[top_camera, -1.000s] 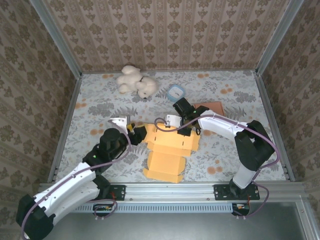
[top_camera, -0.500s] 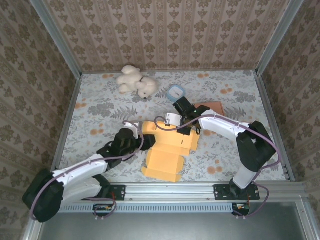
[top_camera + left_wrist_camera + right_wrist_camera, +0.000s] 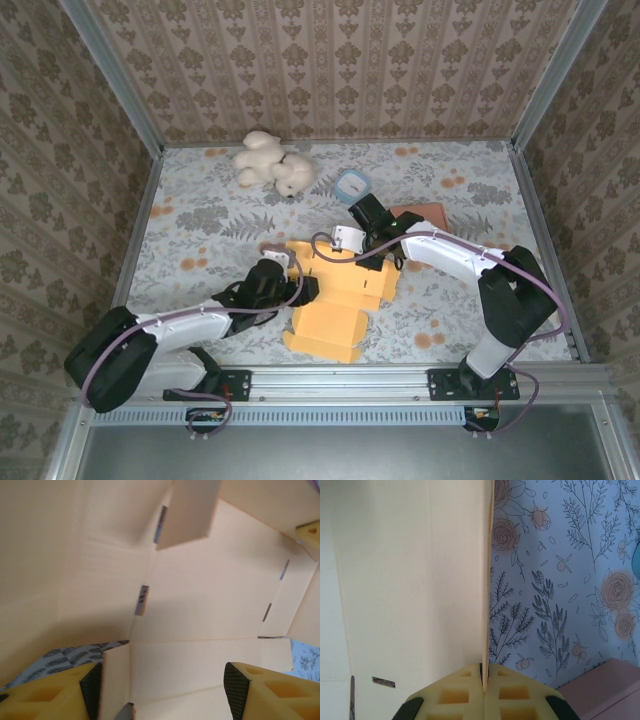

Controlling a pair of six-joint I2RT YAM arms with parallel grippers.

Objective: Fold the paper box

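Floral cloth covers the worktop (image 3: 200, 215), and on it, just ahead of the arm bases and roughly midway between them, lies the orange paper box (image 3: 335, 310). It's a mostly unfolded blank, long axis running from the near edge away toward the back wall, leaning a touch to the right. Now the arms: the right claw (image 3: 358, 262) comes in from the far end, and its wrist view tells the story, pads pressed together (image 3: 484, 672) with the thin edge of a cardboard panel (image 3: 410, 580) running straight down between them, so that's a pinch on the box's far side. The left claw (image 3: 300, 288) sits low at the blank's left edge, the box lying off to its right. From its wrist view the claw (image 3: 162, 682) is spread wide and grips nothing, creased panels and a raised flap (image 3: 200, 605) right in front of it. My read: the left arm is nearer the side panels, so the coming fold turns on it pushing rightward across that long axis while the right holds the far end. Well clear at the back: a white plush toy (image 3: 272, 165), a pink slab (image 3: 425, 214), a small blue ring (image 3: 352, 185).
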